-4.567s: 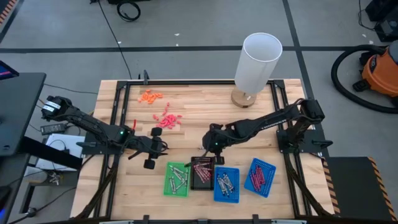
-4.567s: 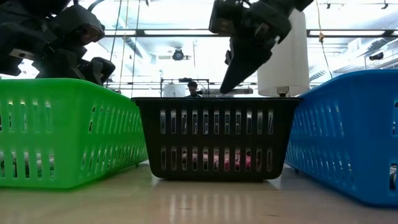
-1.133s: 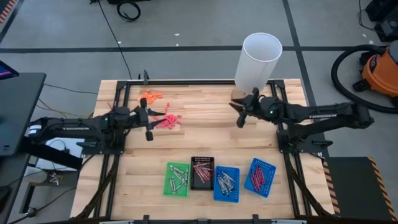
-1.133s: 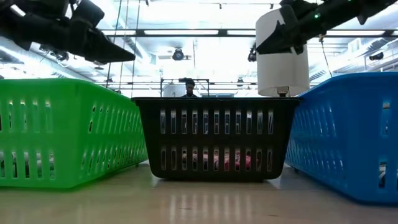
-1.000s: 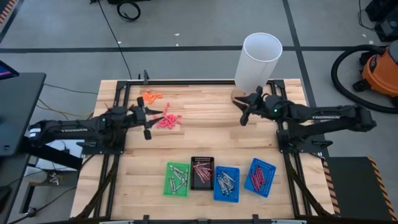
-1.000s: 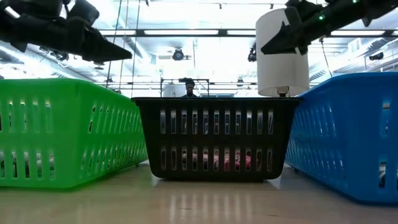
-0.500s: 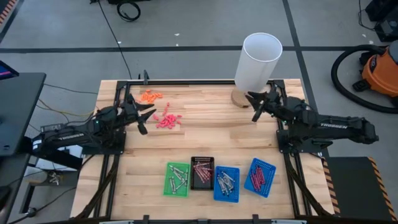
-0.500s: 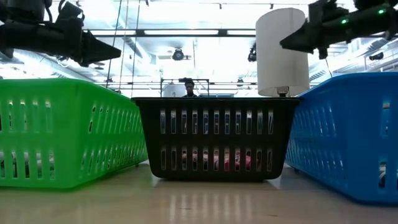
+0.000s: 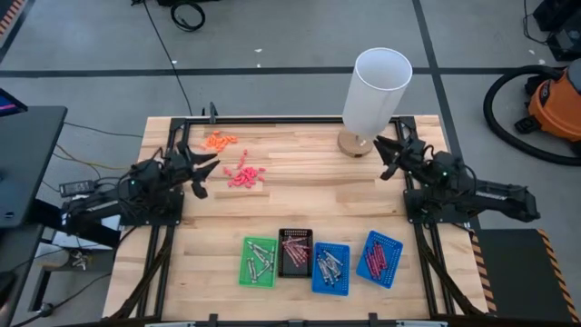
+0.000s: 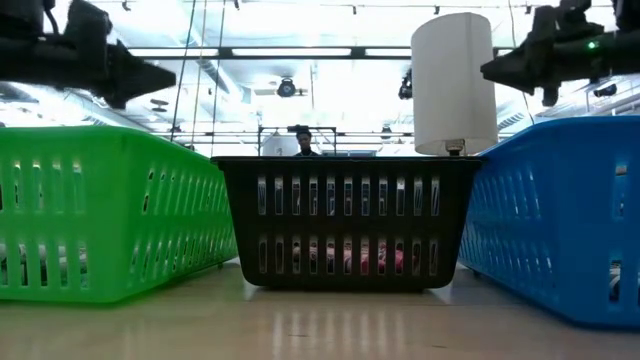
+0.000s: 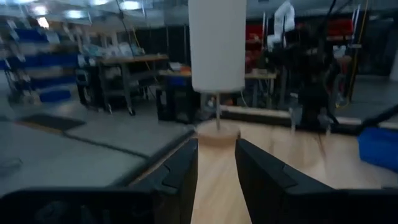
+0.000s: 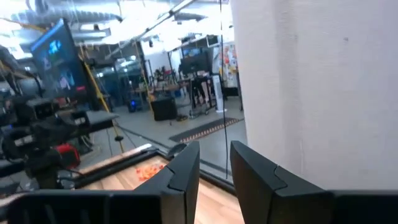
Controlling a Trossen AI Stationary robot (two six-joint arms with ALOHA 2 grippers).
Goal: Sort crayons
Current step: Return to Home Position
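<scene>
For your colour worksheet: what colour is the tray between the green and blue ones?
The slotted plastic tray is black; low view.

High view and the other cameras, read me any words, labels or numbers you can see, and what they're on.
Nothing in any view can be read as text.
Screen in the right wrist view: bright blue marks, too blurred to read.
White cylinder: no print visible.
Orange vacuum: any label is too small to read.

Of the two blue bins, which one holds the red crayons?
The blue bin at the row's right end; its crayons are dark red. The other blue bin, next to the black bin, holds grey crayons.
</scene>
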